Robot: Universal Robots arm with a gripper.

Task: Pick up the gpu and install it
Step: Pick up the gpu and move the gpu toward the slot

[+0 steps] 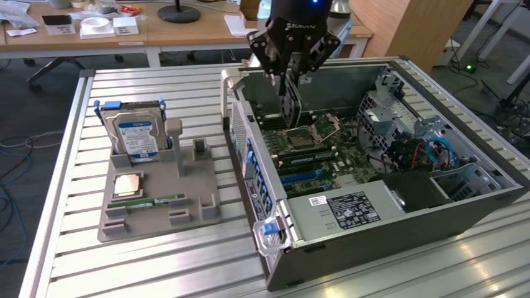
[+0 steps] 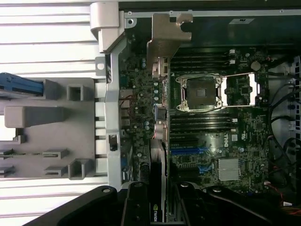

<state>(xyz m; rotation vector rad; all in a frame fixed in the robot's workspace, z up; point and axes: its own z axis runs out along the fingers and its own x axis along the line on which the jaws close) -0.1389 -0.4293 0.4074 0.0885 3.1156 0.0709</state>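
One black end effector (image 1: 291, 79) in upper middle of exterior view frame, clamped on gpu (image 1: 290, 102): thin black card with silvery metal end bracket. Gpu hangs upright, edge down, over green motherboard (image 1: 319, 152) inside open grey computer case (image 1: 389, 230). Case lies on slatted metal counter (image 1: 166, 267). Grey holder tray (image 1: 157, 211) beside case, at exterior view's left.

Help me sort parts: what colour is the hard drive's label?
The hard drive's label is blue and white; the exterior view shows it best.
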